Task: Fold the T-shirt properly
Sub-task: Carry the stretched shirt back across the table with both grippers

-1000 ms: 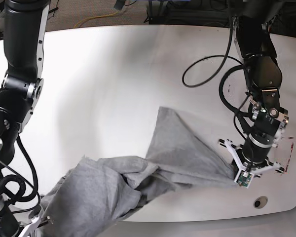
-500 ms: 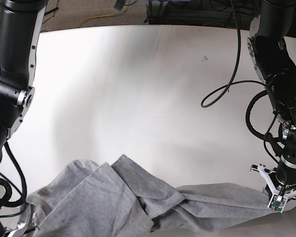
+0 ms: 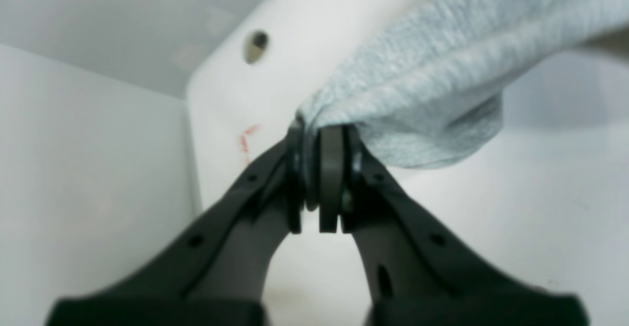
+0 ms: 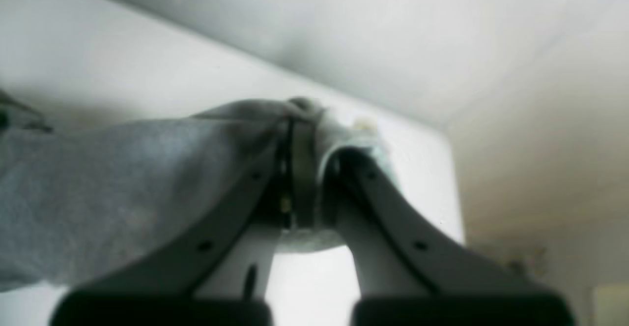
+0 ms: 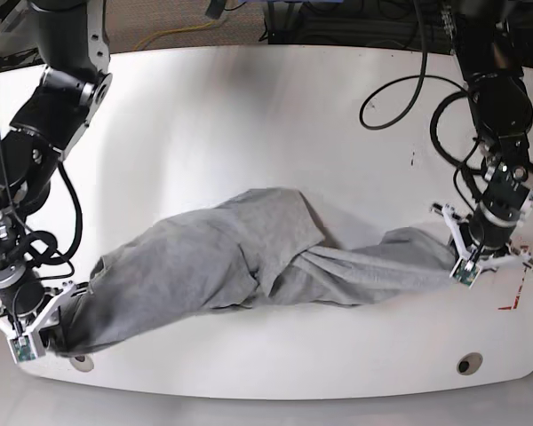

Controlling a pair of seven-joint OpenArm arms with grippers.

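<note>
Stretching the T-shirt (image 5: 249, 257) across the table (image 5: 249, 115): left gripper (image 5: 473, 257) w/ jaws pinching cloth at 3 o'clock, right gripper (image 5: 46, 328) clamping cloth at 8, prob. to flatten it.

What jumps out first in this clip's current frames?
A wrinkled light heather-grey cotton T-shirt stretches across the near half of the white table, bunched in the middle. The left gripper and the right gripper, both black, each pinch one end of it.
</note>
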